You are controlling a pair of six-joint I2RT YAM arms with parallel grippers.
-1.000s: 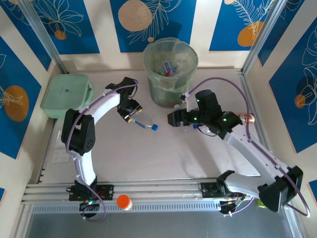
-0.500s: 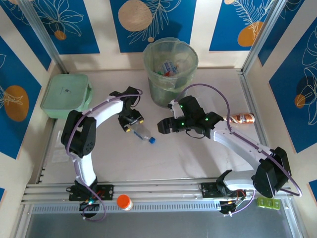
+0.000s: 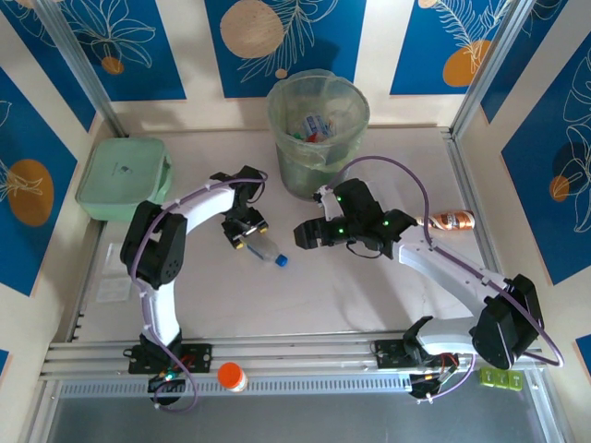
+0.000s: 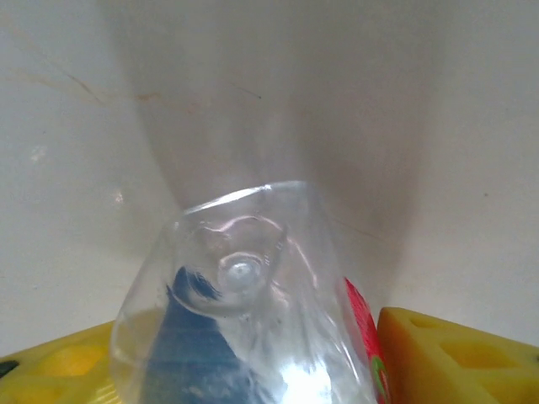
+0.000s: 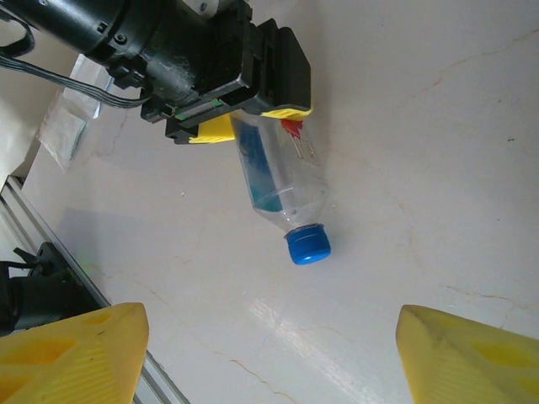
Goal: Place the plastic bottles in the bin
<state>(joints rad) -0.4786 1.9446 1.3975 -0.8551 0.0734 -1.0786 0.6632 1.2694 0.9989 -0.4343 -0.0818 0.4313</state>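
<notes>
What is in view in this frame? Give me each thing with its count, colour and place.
bin: one, grey-green with a pale green liner, far middle of the table
bottles in the bin: several, count unclear, blue and red showing
clear bottle: one, blue cap, table centre, between the left gripper's fingers
brown bottle: one, lying at the table's right edge
orange-capped container: one, on the near rail
box: one, mint green, far left
clear packet: one, left side of the table
table: one, pale
left gripper: yellow fingers, closing on the clear bottle's base end
right gripper: yellow fingers, open, empty, facing the bottle's cap
</notes>
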